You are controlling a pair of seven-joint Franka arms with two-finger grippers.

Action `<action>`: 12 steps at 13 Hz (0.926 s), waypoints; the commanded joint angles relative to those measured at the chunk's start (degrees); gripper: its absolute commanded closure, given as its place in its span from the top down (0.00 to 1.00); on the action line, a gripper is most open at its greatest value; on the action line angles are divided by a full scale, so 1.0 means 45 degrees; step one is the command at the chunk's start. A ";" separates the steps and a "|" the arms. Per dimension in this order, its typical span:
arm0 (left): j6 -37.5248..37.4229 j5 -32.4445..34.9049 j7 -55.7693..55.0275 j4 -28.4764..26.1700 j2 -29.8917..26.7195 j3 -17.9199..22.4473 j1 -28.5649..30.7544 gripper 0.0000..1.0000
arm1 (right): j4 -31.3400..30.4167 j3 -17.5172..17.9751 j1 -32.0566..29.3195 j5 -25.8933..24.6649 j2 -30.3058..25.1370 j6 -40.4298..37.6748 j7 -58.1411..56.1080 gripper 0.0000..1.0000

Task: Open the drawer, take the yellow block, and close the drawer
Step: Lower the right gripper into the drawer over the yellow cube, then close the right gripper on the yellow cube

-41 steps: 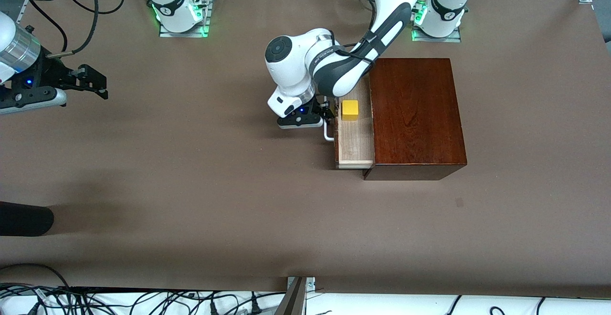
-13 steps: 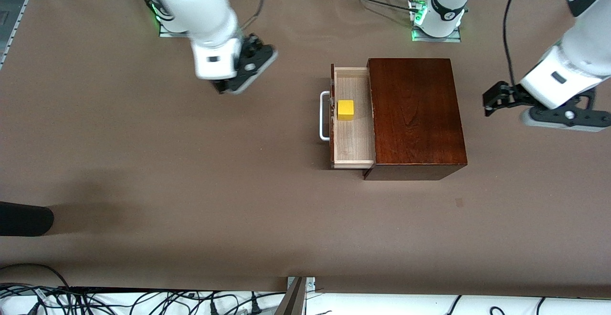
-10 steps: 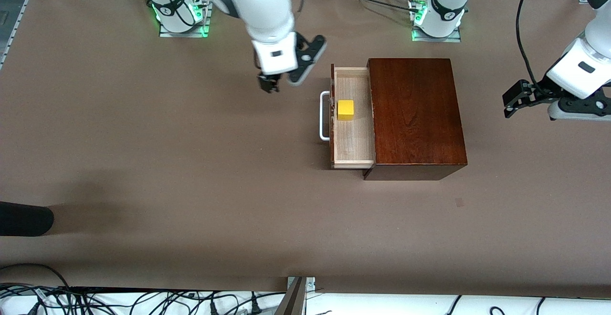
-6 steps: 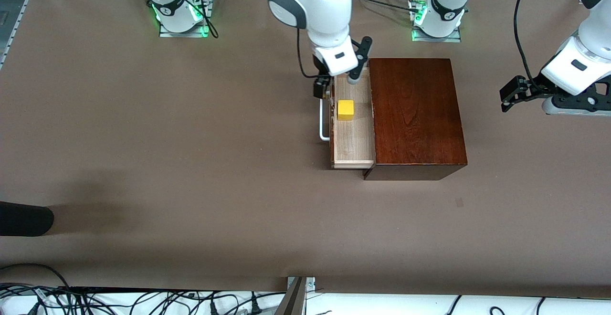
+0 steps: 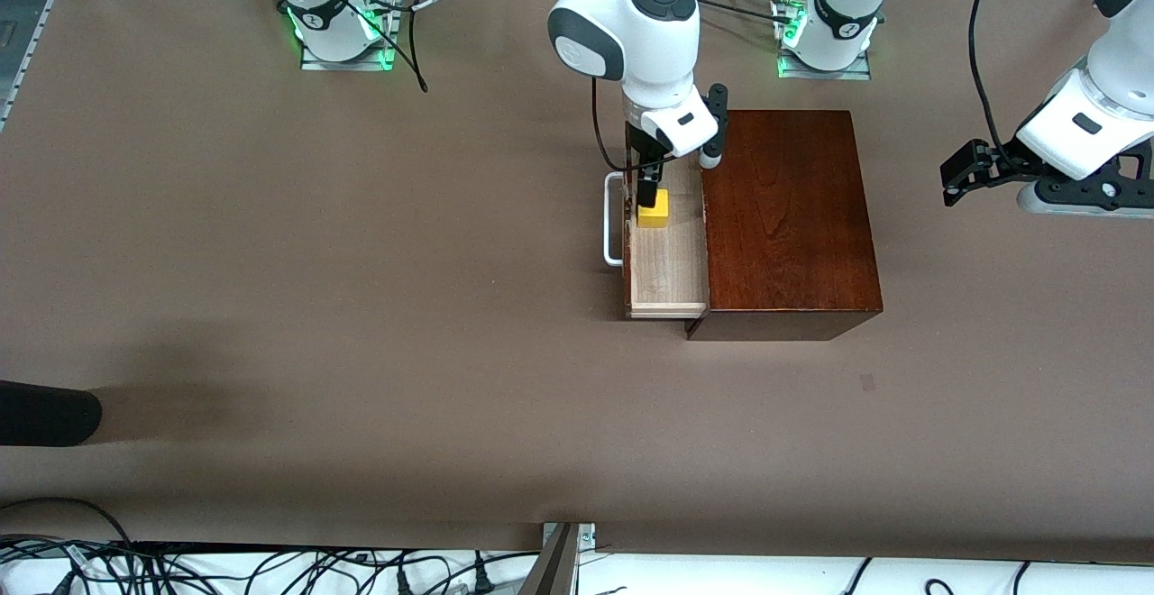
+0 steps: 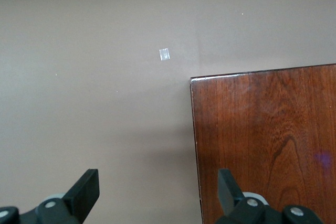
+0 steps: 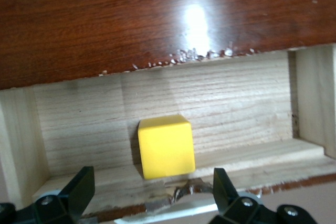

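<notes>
Start low in the front frame: you see bare brown worktop (image 5: 361,352) there, with cables and a metal bracket at the bottom edge. Just right of centre, the drawer (image 5: 667,261) stands pulled out of the mahogany box (image 5: 784,216), its white bar handle (image 5: 613,221) toward the right arm's end of the worktop. It is out far enough to bare the pale tray floor, which is what lets you reach in from above.

The yellow block (image 5: 655,209) sits on that floor in the part of the drawer farther from the front camera, close to the front panel. The right end effector (image 5: 651,187) hangs straight over it with its fingers spread wide; in the right wrist frame the block (image 7: 165,146) lies centred between the two dark fingertips (image 7: 79,184), neither touching it. That line-up suits a straight drop and squeeze, so I judge you are at the pre-grasp.

At the right edge of the front frame, the left end effector (image 5: 969,176) waits in the air over bare worktop beside the box, fingers apart and empty, clear of the right arm's path.

Against a second ago: the right end effector was then over open worktop in the upper left of the frame and has swung across to the drawer. The left arm has risen well up. Drawer and block have moved slightly outward.
</notes>
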 commanded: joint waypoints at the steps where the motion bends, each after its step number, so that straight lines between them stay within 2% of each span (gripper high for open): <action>1: -0.0295 -0.0233 0.0261 0.0137 -0.0043 -0.0076 0.0089 1.00 | 0.0534 -0.0213 0.0365 -0.0517 0.0571 0.0000 -0.0459 1.00; 12: -0.0861 -0.0194 0.0242 0.0313 -0.0063 -0.0135 -0.0048 1.00 | 0.0553 -0.0331 0.0345 -0.0539 0.1157 0.0292 -0.0636 1.00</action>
